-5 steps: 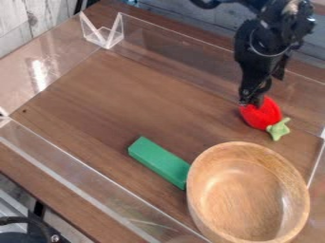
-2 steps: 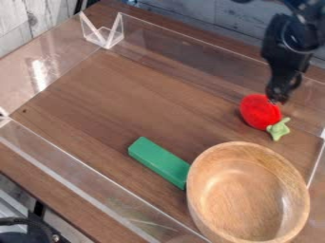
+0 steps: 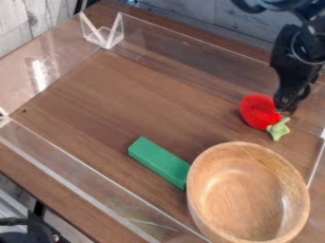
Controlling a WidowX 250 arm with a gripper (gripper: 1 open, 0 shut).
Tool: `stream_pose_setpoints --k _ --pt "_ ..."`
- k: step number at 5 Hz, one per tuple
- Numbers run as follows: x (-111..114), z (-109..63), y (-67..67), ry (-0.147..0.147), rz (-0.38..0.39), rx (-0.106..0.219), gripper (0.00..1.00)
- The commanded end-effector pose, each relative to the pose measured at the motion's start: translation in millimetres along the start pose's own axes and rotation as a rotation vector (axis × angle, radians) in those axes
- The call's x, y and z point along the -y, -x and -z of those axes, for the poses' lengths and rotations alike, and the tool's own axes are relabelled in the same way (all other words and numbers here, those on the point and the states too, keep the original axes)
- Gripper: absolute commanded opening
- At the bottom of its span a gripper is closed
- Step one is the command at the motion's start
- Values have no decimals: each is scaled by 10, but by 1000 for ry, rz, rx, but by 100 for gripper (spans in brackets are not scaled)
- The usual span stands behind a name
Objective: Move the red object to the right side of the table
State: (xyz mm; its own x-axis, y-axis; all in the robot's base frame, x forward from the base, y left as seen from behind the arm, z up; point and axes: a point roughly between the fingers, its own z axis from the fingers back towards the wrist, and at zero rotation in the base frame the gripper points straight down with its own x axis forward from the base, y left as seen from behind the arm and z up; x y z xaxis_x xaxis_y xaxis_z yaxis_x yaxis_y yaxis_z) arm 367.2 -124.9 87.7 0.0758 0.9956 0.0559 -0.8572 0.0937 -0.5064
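wooden bowl [image 3: 248, 193]: front right | green block [image 3: 159, 159]: just left of bowl, flat

1. Even, fairly bright light is falling over the dark brown wood-grain tabletop [image 3: 140, 95], which is taking a soft pale sheen toward its far left corner.
2. Glare is streaking the low clear acrylic walls [image 3: 57, 52], mainly on the left panel, leaving the far panel see-through.
3. The round light wooden bowl [image 3: 248, 195] is casting only a thin, soft shadow, and so is the flat green rectangular block [image 3: 159, 159].
4. The black robot arm [image 3: 298, 52] is looking smeared and low in detail against the dark upper right corner.
5. The whole picture is showing coarse, soft resolution, with fine edges blurring everywhere.
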Motion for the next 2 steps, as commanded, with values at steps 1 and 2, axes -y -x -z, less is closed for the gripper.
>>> stream_pose_setpoints --k 1,2 --pt "30 -19 -45 34 -16 -4 100" --pt "-88 78 -94 19 -26 1 100"
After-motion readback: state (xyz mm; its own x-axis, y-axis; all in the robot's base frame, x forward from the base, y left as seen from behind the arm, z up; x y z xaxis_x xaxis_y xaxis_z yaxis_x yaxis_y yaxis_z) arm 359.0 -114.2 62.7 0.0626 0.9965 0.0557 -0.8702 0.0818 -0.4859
